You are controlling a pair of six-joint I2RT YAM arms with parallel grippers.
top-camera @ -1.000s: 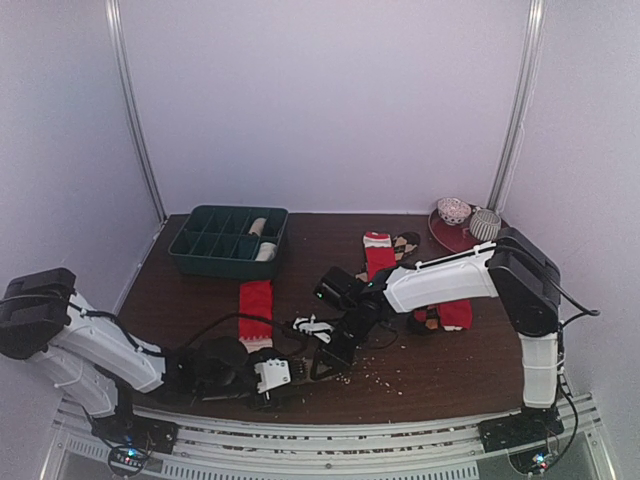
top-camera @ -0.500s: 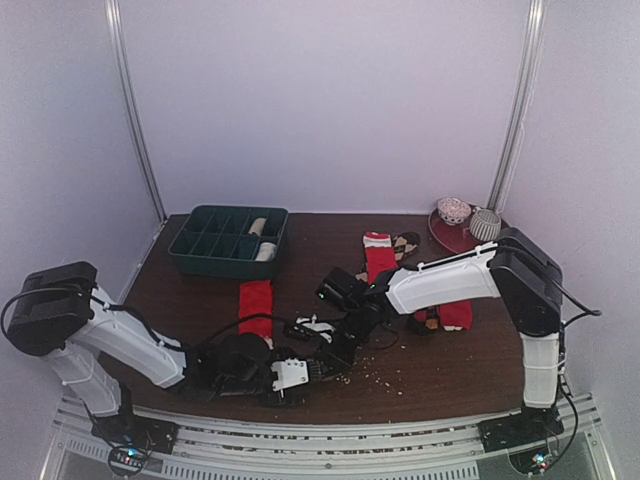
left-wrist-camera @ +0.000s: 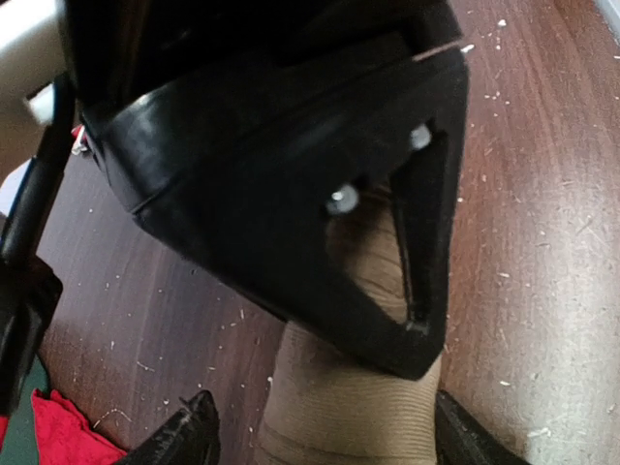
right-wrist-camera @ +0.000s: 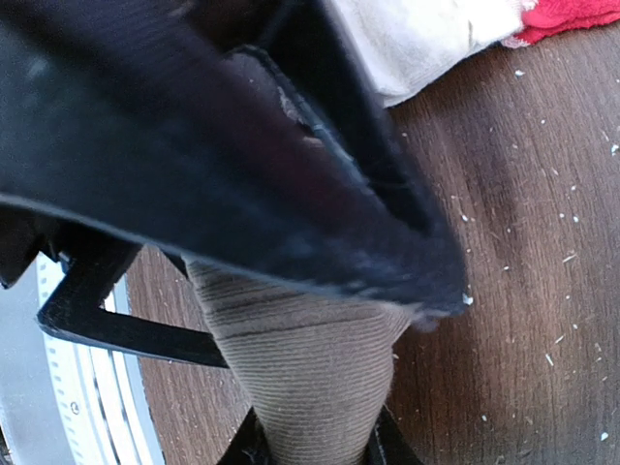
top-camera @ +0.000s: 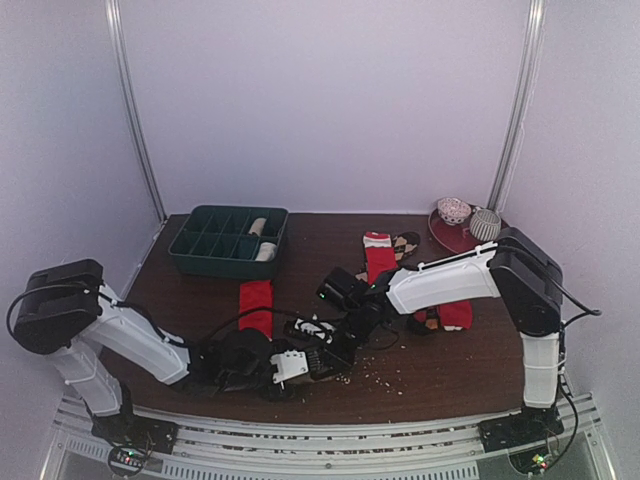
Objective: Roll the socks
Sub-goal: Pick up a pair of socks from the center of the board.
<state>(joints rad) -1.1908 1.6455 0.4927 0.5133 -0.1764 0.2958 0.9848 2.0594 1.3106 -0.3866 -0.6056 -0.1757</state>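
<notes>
A tan sock (left-wrist-camera: 351,402), partly rolled into a thick bundle, lies near the table's front edge. My right gripper (right-wrist-camera: 318,448) is shut on this tan sock (right-wrist-camera: 302,363), and its black body hangs over the bundle. My left gripper (left-wrist-camera: 325,434) is open and straddles the same bundle: its left fingertip (left-wrist-camera: 189,434) stands clear of the fabric, the other sits beside it. From above, the left gripper (top-camera: 316,361) and the right gripper (top-camera: 336,346) meet at the front centre. Other socks lie further back: a red sock (top-camera: 256,303), a red one with a white end (top-camera: 378,252), and a brown patterned one (top-camera: 406,243).
A dark green compartment tray (top-camera: 205,245) with pale rolls in it stands at the back left. A red plate (top-camera: 445,235) bearing two rounded patterned bundles is at the back right. Another red sock (top-camera: 457,314) lies under the right arm. Small crumbs dot the wood.
My left arm has slid right along the front edge, bringing its open gripper up around the tan sock beside the right gripper. The right gripper has barely moved.
</notes>
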